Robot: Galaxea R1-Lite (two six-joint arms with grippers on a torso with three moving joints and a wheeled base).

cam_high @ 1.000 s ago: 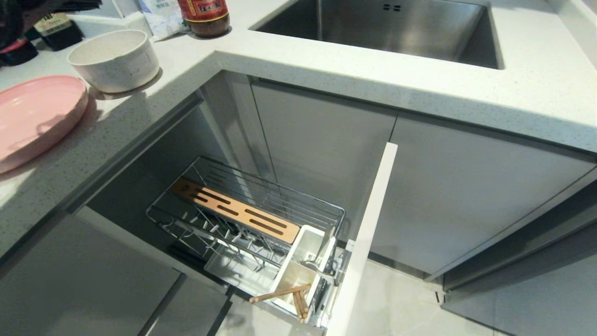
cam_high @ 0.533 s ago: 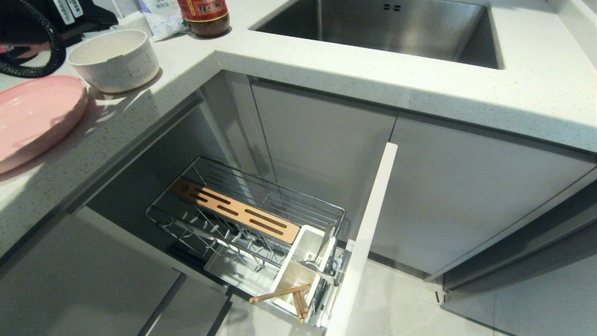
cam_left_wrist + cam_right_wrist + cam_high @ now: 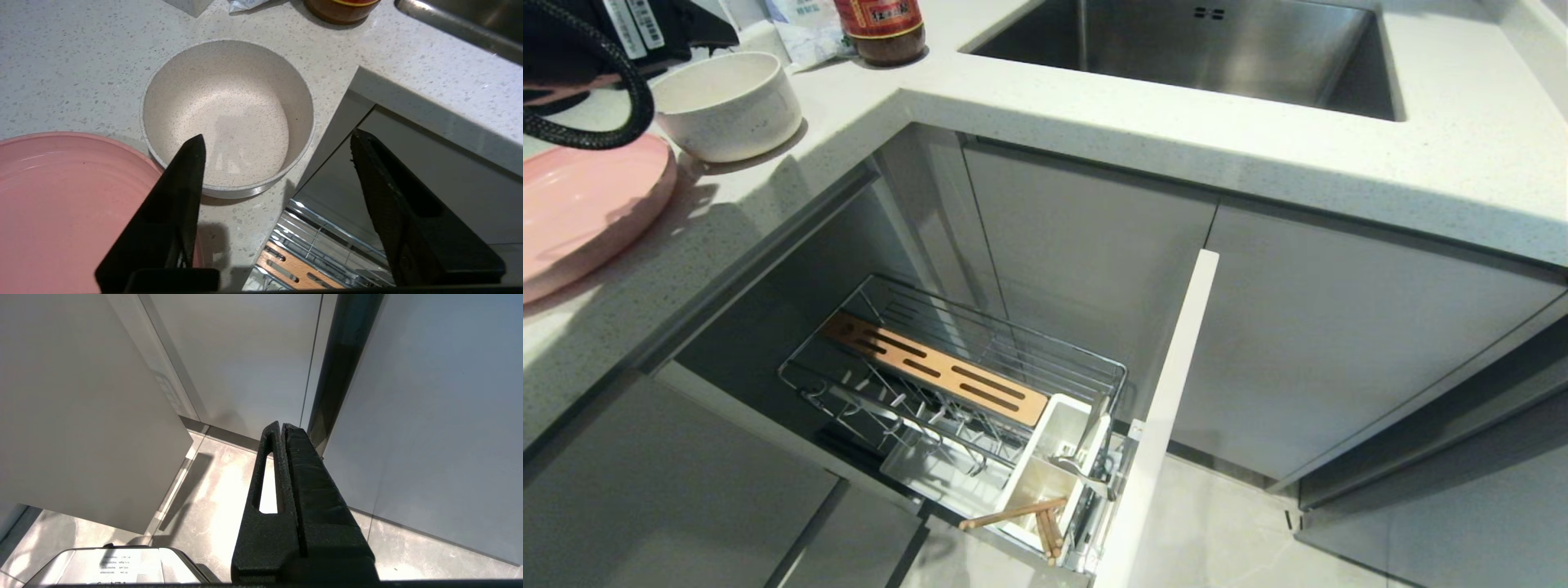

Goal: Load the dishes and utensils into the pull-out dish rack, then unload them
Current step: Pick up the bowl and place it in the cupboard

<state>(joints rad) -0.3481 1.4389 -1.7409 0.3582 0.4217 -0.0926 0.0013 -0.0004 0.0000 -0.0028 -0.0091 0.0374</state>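
- We see the left tool (image 3: 274, 141) over the corner of the bench (image 3: 1094, 131), its two black fingers (image 3: 186, 171) spread wide with nothing between them; a second ago they were shut, so it has just let go or is readying for a fresh grasp.
- In the head view the left arm now reaches further in at about ten o'clock than it did a second ago, its black cable looping over the plate's far edge.
- The bowl (image 3: 226, 116) sits upright and empty on the bench, just below the spread fingers in the wrist view. One finger lies across its near rim in that view; whether it touches we cannot tell.
- The pink plate (image 3: 580, 208) lies flat on the bench at about nine o'clock, just beside the bowl.
- The rack (image 3: 947, 384) stands pulled out at about six o'clock, its prongs bare. Its white cup (image 3: 1045, 457) holds the chopsticks (image 3: 1013, 514), leaning out over the rim, and the fork (image 3: 1086, 445) upright.
- We judge both dishes are out of the rack while the utensils remain in it. Whether the bowl is next to go in or has just come out, we cannot say.
- The right tool (image 3: 282, 428) hangs parked near the floor by the cabinet doors, fingers pressed together and empty.
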